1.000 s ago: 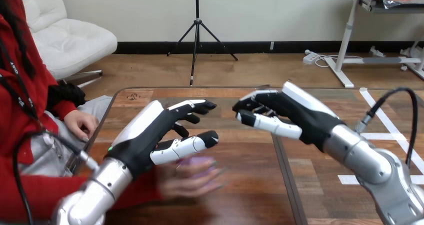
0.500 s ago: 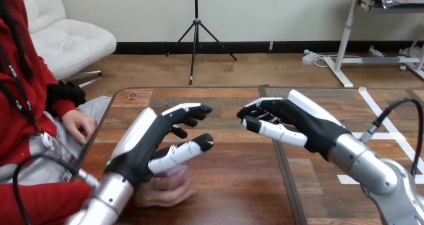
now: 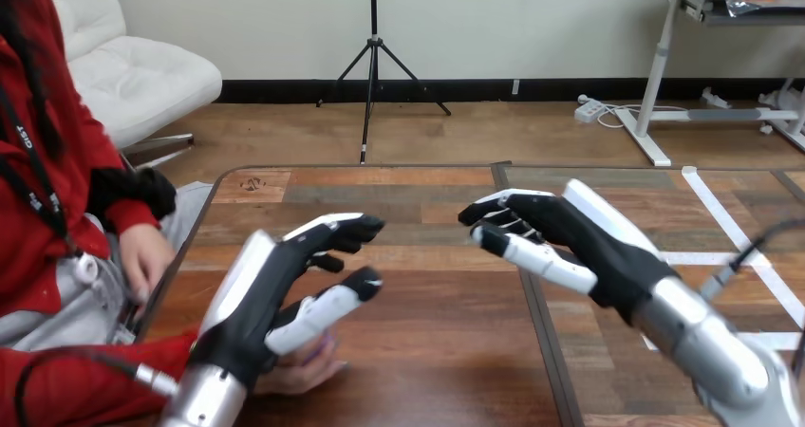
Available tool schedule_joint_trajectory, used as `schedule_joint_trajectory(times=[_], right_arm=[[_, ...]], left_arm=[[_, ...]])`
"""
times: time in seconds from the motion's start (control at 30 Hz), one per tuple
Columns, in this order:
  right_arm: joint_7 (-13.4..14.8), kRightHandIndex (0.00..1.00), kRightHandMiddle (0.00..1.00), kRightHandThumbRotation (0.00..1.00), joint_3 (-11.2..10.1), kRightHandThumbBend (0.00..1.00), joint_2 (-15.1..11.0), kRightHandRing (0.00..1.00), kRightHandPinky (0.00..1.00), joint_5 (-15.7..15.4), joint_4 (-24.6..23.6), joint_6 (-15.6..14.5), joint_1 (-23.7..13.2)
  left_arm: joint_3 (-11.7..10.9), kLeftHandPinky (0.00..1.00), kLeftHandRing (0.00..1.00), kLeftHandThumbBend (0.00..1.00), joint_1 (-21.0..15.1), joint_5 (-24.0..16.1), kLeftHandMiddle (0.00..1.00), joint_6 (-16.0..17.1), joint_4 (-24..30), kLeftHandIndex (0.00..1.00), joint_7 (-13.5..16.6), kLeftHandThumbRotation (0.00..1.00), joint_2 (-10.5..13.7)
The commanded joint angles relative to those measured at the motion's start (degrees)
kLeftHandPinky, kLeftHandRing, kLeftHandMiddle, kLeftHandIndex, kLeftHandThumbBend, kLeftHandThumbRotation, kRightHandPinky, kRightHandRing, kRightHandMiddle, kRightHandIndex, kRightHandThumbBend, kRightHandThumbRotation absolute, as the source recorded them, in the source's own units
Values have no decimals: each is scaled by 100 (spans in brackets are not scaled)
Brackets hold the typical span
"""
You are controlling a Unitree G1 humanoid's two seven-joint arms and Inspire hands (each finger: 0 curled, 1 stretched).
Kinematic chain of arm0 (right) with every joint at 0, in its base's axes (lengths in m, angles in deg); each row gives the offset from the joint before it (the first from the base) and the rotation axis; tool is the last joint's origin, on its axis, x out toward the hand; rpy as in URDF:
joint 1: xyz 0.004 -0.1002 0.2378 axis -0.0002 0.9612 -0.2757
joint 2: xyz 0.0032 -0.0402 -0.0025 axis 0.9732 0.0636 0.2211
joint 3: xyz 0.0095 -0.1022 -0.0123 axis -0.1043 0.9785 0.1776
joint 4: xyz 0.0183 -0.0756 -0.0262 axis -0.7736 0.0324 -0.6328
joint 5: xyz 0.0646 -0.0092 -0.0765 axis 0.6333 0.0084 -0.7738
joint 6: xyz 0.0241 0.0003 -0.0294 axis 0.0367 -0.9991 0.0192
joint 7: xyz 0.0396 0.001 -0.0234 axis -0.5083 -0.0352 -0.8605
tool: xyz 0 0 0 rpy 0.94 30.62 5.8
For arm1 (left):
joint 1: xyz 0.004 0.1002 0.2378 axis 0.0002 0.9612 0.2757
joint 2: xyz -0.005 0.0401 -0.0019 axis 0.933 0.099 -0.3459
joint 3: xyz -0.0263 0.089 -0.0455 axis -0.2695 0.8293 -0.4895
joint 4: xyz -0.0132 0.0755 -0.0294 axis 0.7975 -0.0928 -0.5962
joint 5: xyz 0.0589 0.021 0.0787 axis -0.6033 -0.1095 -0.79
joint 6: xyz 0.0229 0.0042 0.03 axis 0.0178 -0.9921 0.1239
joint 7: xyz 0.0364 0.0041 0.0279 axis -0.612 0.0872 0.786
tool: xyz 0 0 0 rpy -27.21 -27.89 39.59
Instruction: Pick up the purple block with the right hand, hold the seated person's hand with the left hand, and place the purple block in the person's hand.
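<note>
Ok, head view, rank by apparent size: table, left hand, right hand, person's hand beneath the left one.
1. table
2. left hand and right hand, about alike
3. person's hand, partly hidden, so unsure

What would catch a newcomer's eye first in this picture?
The two robot hands over the wooden table: the left hand and the right hand, both open, facing each other. Beneath the left hand, the person's hand lies on the table near its front edge.
</note>
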Motion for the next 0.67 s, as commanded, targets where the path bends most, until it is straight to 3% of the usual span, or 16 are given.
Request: schedule_joint_trajectory(times=[0.0,0.17,0.33,0.4,0.47,0.63], right_arm=[[336,74,72,100,-257,75,395,69,62,376,-321,319,292],[587,76,73,100,-299,76,726,69,63,657,-313,734,672],[646,79,75,100,-300,77,1016,71,63,1031,-374,981,1000],[563,83,78,100,-256,78,1504,73,65,1713,-483,1219,1483],[445,84,80,100,-221,80,1750,75,68,2125,-540,1352,1776],[372,86,83,100,-143,81,1832,79,74,2354,-615,1472,2024]], left_arm=[[-179,64,69,87,-40,223,69,449,-163,69,195,100,-233],[-204,59,65,81,94,388,66,775,-309,66,203,100,-338],[-222,54,61,75,199,598,63,1079,-457,62,106,100,-417],[-178,50,58,73,437,1214,61,1162,-425,59,-268,100,-533],[-155,49,58,73,556,1713,60,1192,-428,59,-604,100,-614],[-194,47,57,73,619,2172,60,1214,-439,59,-978,100,-671]])
